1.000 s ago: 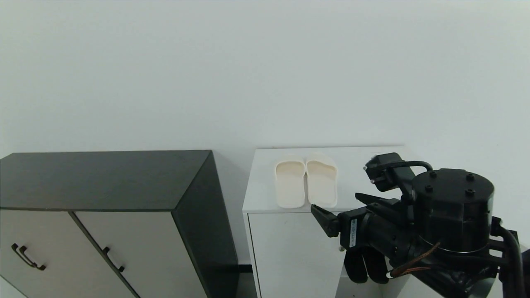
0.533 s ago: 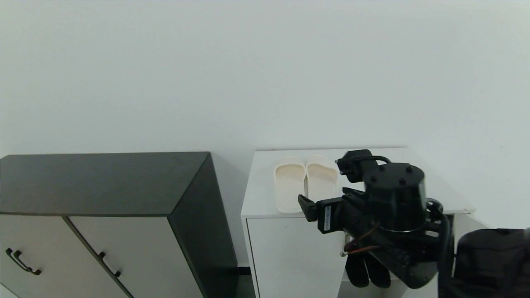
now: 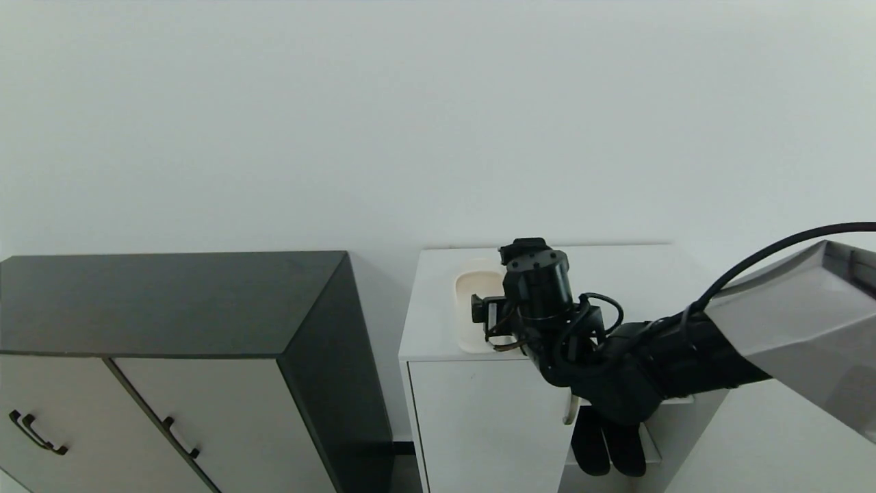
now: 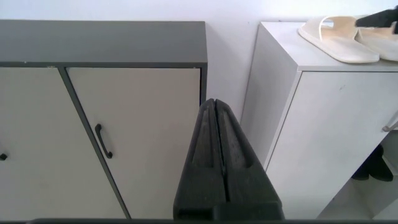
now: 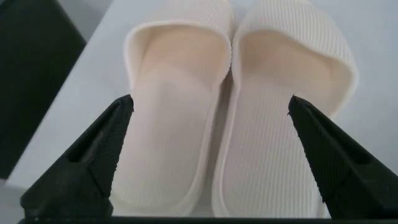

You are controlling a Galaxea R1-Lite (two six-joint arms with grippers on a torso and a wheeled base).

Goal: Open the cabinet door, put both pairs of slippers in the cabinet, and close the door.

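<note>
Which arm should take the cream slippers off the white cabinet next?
Right. The right hand is open, with its fingers either side of the slippers on the white cabinet top. The left hand is shut, below top level, in front of the dark cabinet, away from the slippers.

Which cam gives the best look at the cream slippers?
Right wrist view: the cream slippers lie side by side between the fingers of the open right pincer. In the head view the right arm covers most of the pair. The left wrist view catches them side-on atop the white cabinet.
</note>
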